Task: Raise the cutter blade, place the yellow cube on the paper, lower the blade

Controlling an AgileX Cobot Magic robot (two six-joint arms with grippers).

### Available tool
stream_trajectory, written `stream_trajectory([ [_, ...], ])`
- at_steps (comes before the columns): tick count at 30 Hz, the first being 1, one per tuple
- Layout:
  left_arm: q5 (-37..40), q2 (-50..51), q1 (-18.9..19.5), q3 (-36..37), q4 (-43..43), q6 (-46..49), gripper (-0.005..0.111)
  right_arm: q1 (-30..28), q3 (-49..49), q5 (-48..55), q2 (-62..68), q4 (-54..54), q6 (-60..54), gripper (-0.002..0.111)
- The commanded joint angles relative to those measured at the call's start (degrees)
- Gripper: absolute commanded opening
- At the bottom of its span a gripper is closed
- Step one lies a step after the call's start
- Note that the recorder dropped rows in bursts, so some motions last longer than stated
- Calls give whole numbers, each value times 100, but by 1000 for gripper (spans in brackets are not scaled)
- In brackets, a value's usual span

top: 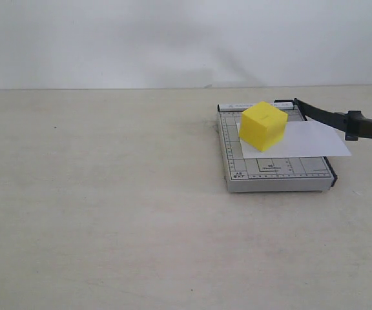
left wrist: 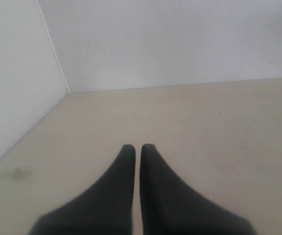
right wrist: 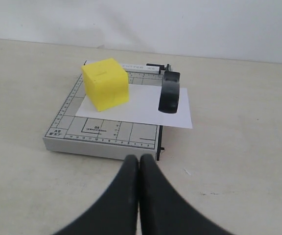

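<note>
The yellow cube (top: 263,126) stands on the left part of the white paper (top: 309,141), which lies across the grey gridded board (top: 276,173). The cutter blade (top: 331,117) is lifted off the board's right edge, its thick black handle up in the air to the right. In the right wrist view the cube (right wrist: 105,83), paper (right wrist: 141,105), board (right wrist: 102,133) and raised blade handle (right wrist: 169,93) lie ahead of my right gripper (right wrist: 139,157), which is shut on nothing, short of the board's near edge. My left gripper (left wrist: 137,147) is shut and empty over bare table. Neither gripper shows in the exterior view.
The beige tabletop (top: 108,206) stretches to the left of and in front of the board. A white wall (top: 173,39) closes the far side. In the left wrist view two white walls meet at a corner (left wrist: 68,92) beyond the table.
</note>
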Motion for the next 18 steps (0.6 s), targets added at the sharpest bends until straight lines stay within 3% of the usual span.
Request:
stream_trajectory([
  [1, -382, -18, 15, 303, 52, -98, 4, -1, -22, -372, 21, -46, -141, 0],
  [8, -365, -18, 15, 303, -140, -98, 4, -1, -22, -591, 47, -46, -171, 2],
  [14, -392, -18, 15, 303, -140, -98, 4, -1, -22, -2032, 519, -46, -471, 41],
  [18, -392, -18, 15, 303, -140, -98, 4, -1, -261, -2461, 1278, -12, -471, 46],
])
